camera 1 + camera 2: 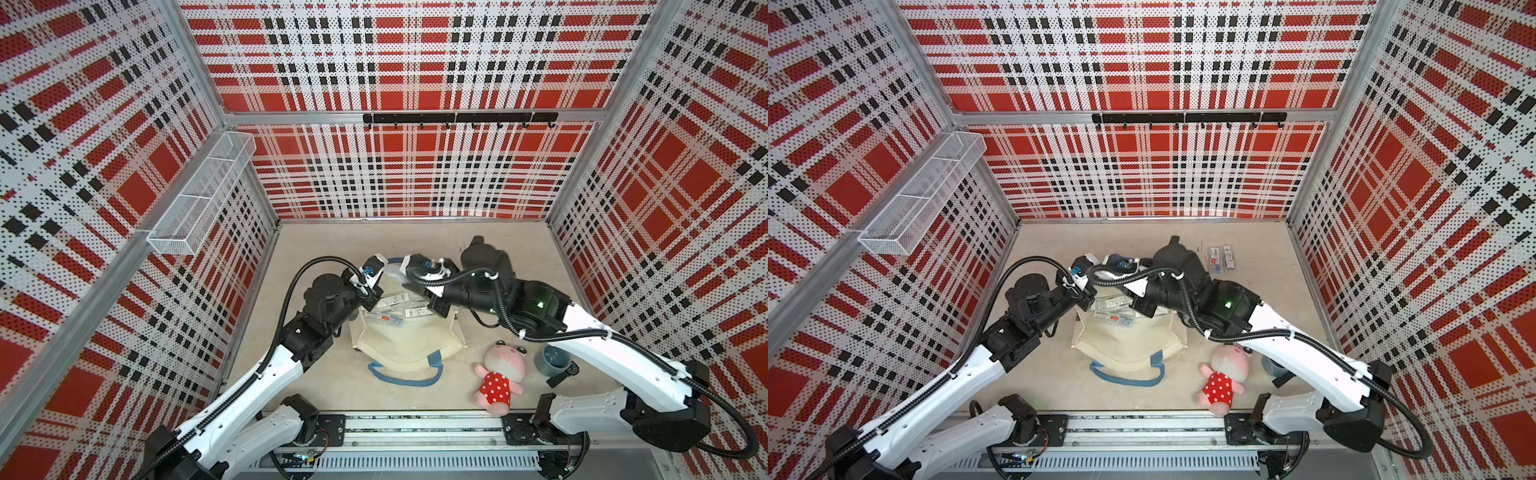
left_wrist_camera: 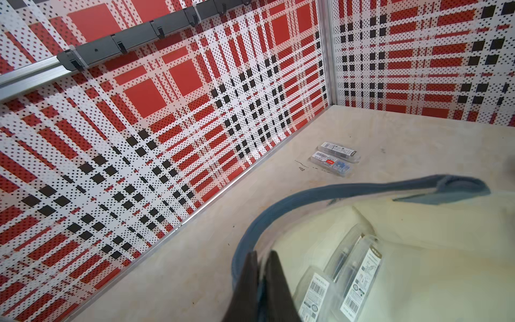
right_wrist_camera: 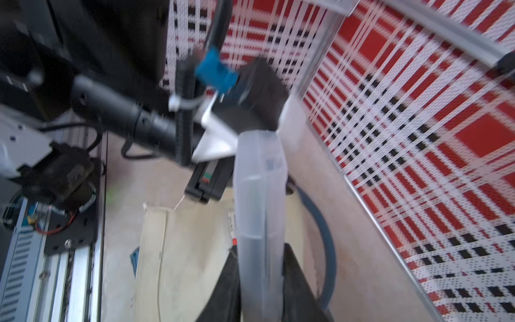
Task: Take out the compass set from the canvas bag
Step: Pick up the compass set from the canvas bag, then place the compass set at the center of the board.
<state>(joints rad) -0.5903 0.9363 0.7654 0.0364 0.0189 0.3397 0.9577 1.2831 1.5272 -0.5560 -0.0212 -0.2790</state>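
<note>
The cream canvas bag (image 1: 405,345) lies on the table in both top views, its mouth toward the back wall. My left gripper (image 2: 263,253) is shut on the blue strap (image 2: 306,198) at the bag's rim and holds it up. Several clear compass set cases (image 2: 359,276) with barcode labels lie in the open mouth (image 1: 392,312). My right gripper (image 3: 261,248) is shut on one translucent compass set case (image 3: 260,195), held above the bag (image 3: 189,251) and pointing toward the left wrist. Two more cases (image 1: 1221,257) lie on the table at the back right (image 2: 334,159).
A pink plush toy (image 1: 500,374) in a red dotted dress and a grey-blue cup (image 1: 555,359) sit front right, under the right arm. The bag's other blue handle (image 1: 403,376) loops toward the front rail. A wire basket (image 1: 199,195) hangs on the left wall; a hook rail (image 1: 457,118) on the back wall.
</note>
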